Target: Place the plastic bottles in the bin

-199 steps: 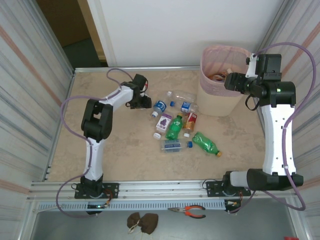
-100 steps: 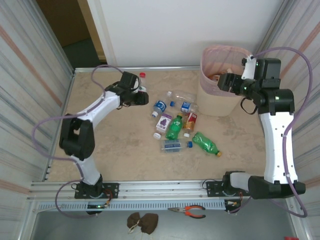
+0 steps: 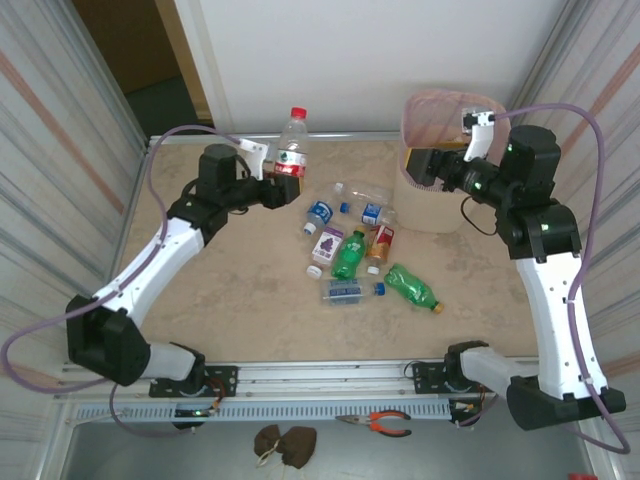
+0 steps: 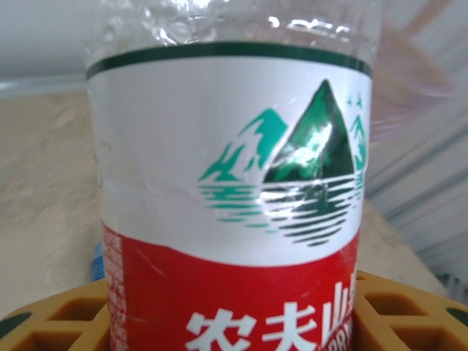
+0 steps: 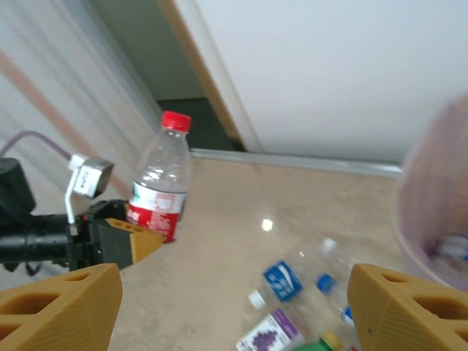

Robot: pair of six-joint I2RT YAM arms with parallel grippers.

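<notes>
Left fingers [image 4: 51,323] clamped on red-capped bottle [image 3: 291,145], right fingers [image 5: 62,307] apart beside bin [image 3: 440,207], loose bottles [image 3: 349,256] between them

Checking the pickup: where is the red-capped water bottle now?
In the top view, the red-capped water bottle stands upright in the left gripper near the table's far edge, beyond the blue-labelled bottle and left of the bin.

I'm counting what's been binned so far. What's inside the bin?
The pink liner shows inside the bin. In the right wrist view a pale blurred shape lies low inside, too unclear to name. From above, the right gripper covers the opening's near part.
</notes>
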